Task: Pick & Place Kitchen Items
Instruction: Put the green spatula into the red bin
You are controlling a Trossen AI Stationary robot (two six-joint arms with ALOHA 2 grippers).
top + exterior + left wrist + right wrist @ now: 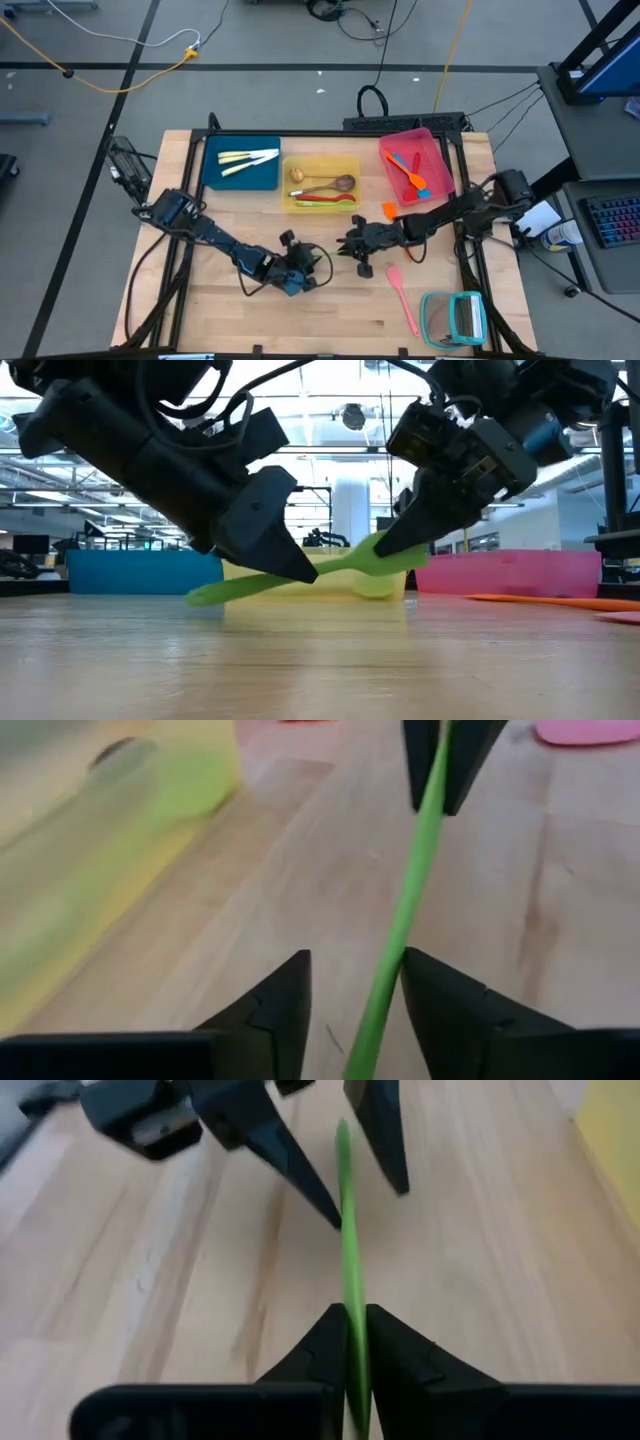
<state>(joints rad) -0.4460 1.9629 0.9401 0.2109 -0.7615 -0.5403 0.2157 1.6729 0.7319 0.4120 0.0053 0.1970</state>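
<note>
Green slim silicone utensil (300, 575) held slanted just above the wooden desk (320, 660), in front of the yellow rectangular tray (320, 201). Right gripper (352, 1325) clenched on one end; left gripper (355, 990) released around the other, jaws apart, stem between them. Risk: with only one end grasped, could swing, catch a left jaw, or slip down onto the desk.

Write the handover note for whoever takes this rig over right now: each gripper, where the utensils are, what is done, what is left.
Right gripper: shut on the green utensil, mid-table, above the wood.
Left gripper: open, fingers either side of the same utensil, not clamping.
Done: pale cutlery in blue tray; spoons in yellow tray; orange and blue utensils in pink tray.
Left: green utensil, pink spatula and orange utensil on the table.
</note>
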